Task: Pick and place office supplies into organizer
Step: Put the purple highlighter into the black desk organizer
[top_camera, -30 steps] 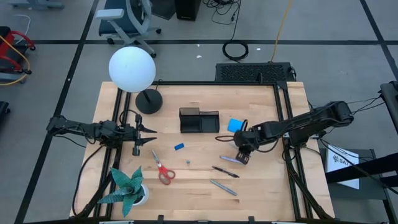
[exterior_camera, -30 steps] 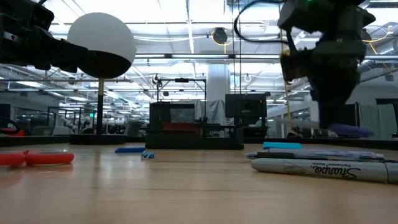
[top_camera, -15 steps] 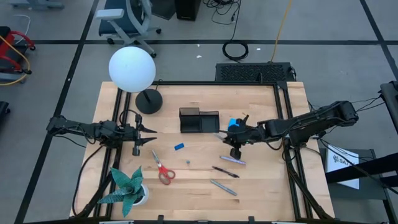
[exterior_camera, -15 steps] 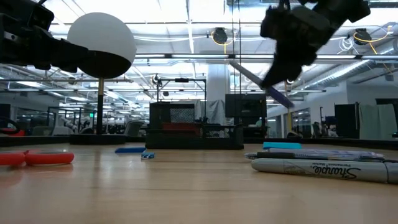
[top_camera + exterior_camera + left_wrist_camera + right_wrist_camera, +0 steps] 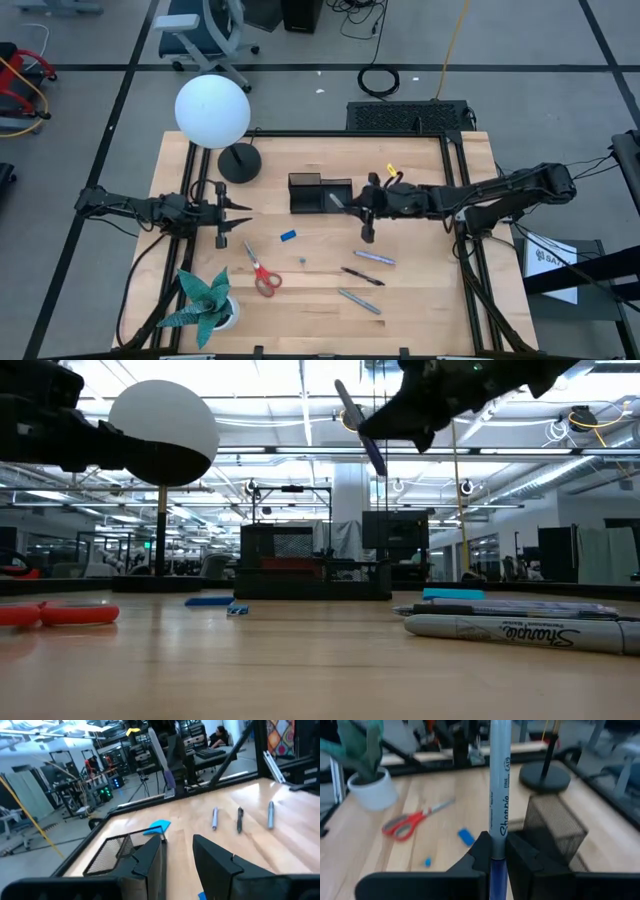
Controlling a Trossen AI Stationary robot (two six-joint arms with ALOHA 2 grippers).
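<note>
Currently my right gripper (image 5: 352, 203) clamps one marker (image 5: 498, 795), tip toward the organizer (image 5: 320, 194); three pens (image 5: 361, 276) lie on the table.

Colours on the pale wood table (image 5: 420, 300)

Black mesh organizer (image 5: 320, 194); red-handled scissors (image 5: 263, 273) with grey blades; small blue block (image 5: 288, 236); grey marker (image 5: 498, 785) with black lettering and purple lower end in the black right hand (image 5: 496, 851); purple, black and grey pens (image 5: 360, 276); white globe lamp (image 5: 212, 110) on black base; green paper plant (image 5: 205, 298) in white pot.
</note>
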